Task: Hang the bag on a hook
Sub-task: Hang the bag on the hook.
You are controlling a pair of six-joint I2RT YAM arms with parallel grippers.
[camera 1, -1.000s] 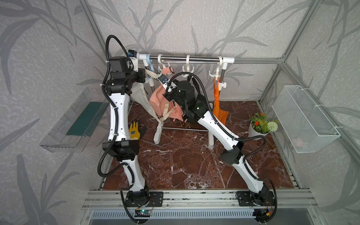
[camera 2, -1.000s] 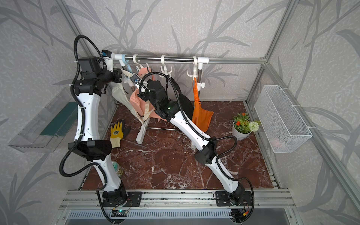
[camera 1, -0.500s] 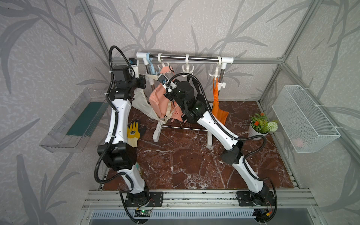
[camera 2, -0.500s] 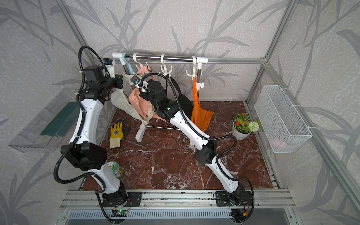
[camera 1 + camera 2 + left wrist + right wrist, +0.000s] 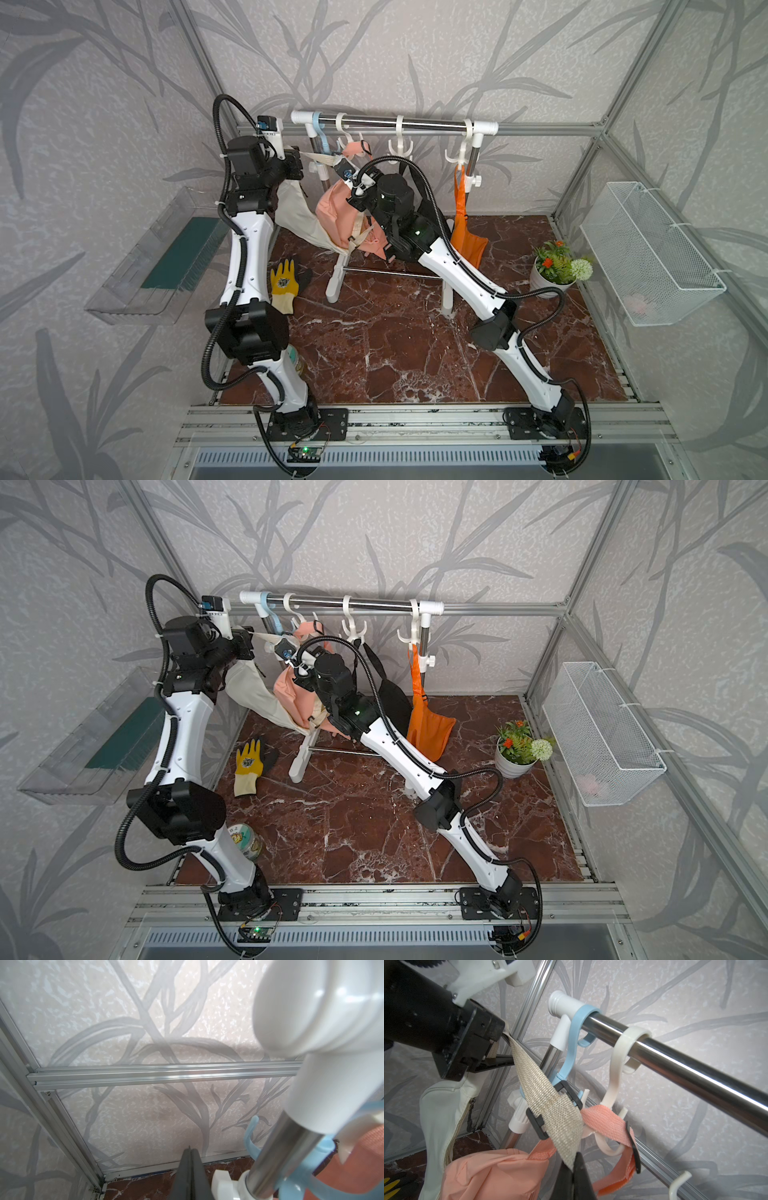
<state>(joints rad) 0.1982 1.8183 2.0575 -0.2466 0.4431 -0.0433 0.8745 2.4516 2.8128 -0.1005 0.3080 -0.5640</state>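
- The chrome rail (image 5: 432, 123) with white end caps is spanning the enclosure's 12 o'clock edge.
- The cream zippered fabric bag (image 5: 295, 216) is dangling unhooked at 11 o'clock, beside the salmon-pink bag (image 5: 340, 216).
- Its beige woven strap (image 5: 546, 1097) is stretching across the pale-blue plastic hook (image 5: 574, 1043)'s lower end; whether it is catching a prong cannot be told.
- The left gripper (image 5: 190, 1153) and right gripper (image 5: 576, 1159) are each pinching that strap.

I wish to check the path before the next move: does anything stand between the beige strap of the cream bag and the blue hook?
Nothing visible does. The beige strap, stretched between left claw and right claw, crosses the lower end of the blue hook in the right wrist view. The pink strap sits on the neighbouring white hook.
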